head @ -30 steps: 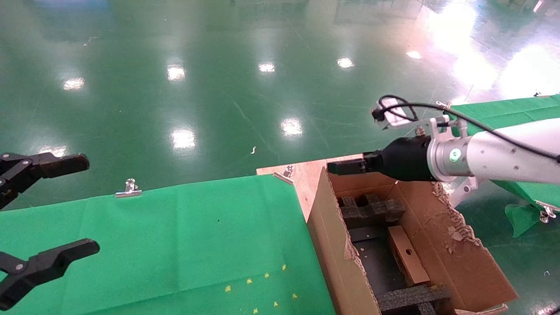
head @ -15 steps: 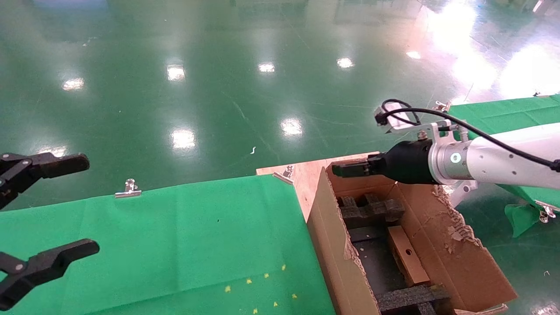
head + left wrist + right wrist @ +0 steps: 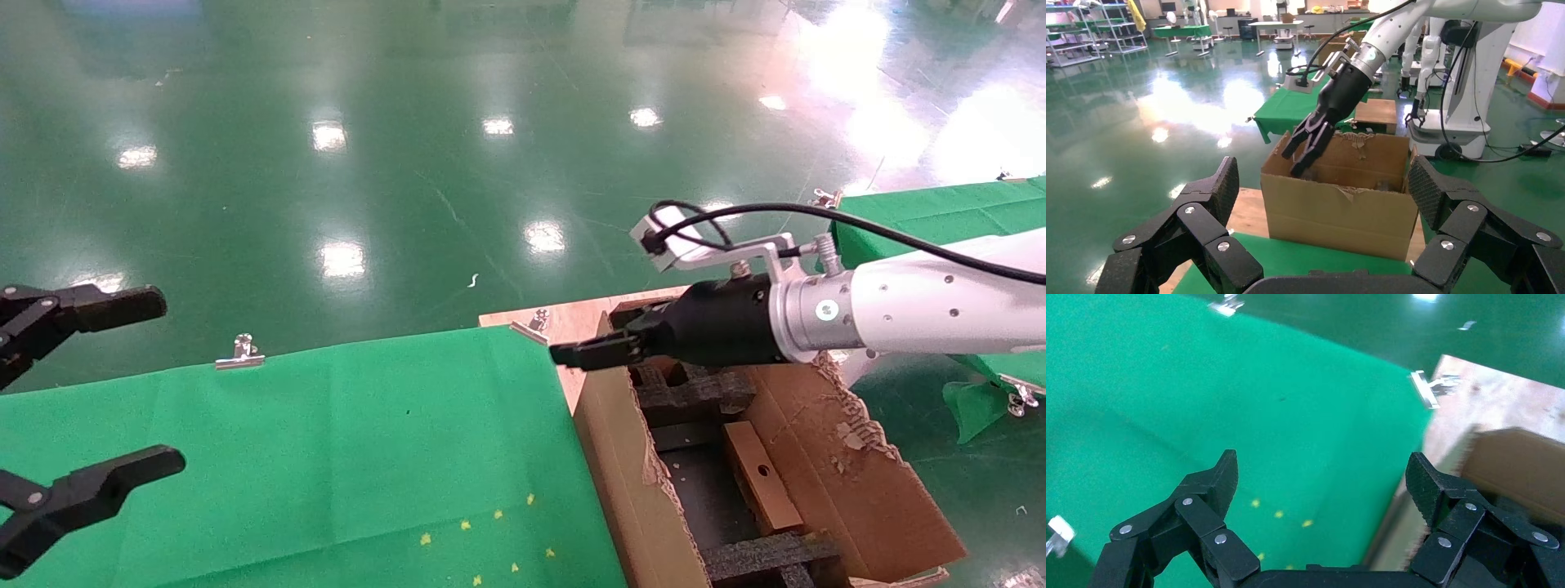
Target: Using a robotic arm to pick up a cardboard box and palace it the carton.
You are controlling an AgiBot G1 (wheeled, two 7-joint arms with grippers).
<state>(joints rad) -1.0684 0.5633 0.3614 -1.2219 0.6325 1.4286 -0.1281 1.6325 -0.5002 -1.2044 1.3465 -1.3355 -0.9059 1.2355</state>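
The small brown cardboard box (image 3: pixel 760 478) with a round hole lies inside the large ragged carton (image 3: pixel 621 465), between black foam inserts (image 3: pixel 695 392). My right gripper (image 3: pixel 584 354), on the white arm, hovers over the carton's left wall near its far corner, open and empty. In the right wrist view its fingers (image 3: pixel 1211 484) are spread above the green cloth, with the carton edge (image 3: pixel 1517 459) beside them. My left gripper (image 3: pixel 155 384) is parked open at the far left. The left wrist view shows the carton (image 3: pixel 1340 208) with the right gripper (image 3: pixel 1306 144) above it.
A green cloth-covered table (image 3: pixel 327 449) lies left of the carton, held by binder clips (image 3: pixel 241 353). A wooden board (image 3: pixel 572 327) sits under the carton's far corner. A second green table (image 3: pixel 940 208) stands at the right. Glossy green floor lies beyond.
My right gripper has moved left and nearer, from above the carton's far wall to above its left wall by the green table. The small box and the left arm have not moved.
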